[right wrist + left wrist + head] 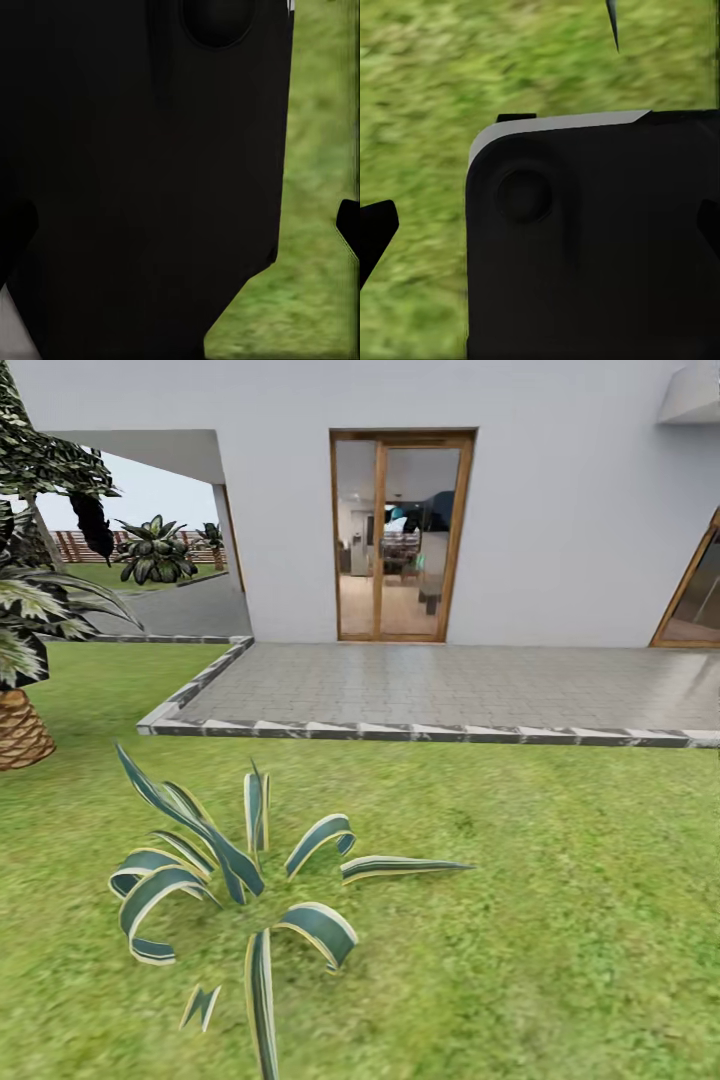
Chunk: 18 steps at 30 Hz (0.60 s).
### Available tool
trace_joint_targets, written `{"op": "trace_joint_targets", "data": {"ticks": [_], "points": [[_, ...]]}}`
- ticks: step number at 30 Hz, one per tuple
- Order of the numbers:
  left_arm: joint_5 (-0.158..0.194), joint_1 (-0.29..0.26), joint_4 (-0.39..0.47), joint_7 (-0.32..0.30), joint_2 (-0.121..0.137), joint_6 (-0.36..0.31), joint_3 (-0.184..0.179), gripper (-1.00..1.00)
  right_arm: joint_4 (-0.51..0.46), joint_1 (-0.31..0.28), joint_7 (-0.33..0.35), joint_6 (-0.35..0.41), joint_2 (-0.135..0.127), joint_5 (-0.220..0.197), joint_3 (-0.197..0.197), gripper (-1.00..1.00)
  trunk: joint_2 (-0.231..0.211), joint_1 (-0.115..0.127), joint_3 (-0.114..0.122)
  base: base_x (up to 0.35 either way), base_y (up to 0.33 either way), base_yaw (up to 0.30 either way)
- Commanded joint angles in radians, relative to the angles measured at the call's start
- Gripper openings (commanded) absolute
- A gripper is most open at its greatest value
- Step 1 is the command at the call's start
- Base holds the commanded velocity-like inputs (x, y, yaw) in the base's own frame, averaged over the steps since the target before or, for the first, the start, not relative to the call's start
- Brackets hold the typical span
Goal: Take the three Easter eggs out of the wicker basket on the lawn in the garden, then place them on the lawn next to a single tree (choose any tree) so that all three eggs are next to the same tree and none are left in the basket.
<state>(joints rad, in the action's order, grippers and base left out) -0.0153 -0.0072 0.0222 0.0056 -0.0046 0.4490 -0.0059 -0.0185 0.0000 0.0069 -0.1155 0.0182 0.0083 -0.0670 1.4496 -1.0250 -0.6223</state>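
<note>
no eggs or basket can be made out, so which way they lie from either claw, and which arm is nearer, can't be judged yet. the lawn [560,880] is seen stretching up to the edge of the grey patio [450,685], with a striped spiky plant [235,880] planted close in front and a glass door [400,535] set in the house wall beyond. grass and dark robot bodywork are caught by both wrist cams. whether the claws are open or closed can't be told. a turn to look around is probably needed.
</note>
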Motion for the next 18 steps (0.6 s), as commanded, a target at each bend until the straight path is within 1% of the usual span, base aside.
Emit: {"op": "trace_joint_targets", "data": {"ticks": [1, 18], "points": [[-0.002, 0.0, -0.001, 0.001, 0.0, 0.003, 0.0, 1.0, 0.0, 0.0, 0.001, -0.003, 0.0, 0.001, -0.007, 1.0, 0.0, 0.0, -0.001, 0.0, -0.245, 0.0], [-0.001, 0.0, -0.001, 0.001, 0.0, 0.003, 0.0, 1.0, 0.0, 0.0, 0.001, -0.003, 0.0, 0.001, -0.007, 1.0, 0.0, 0.0, -0.001, 0.0, -0.245, 0.0]]}}
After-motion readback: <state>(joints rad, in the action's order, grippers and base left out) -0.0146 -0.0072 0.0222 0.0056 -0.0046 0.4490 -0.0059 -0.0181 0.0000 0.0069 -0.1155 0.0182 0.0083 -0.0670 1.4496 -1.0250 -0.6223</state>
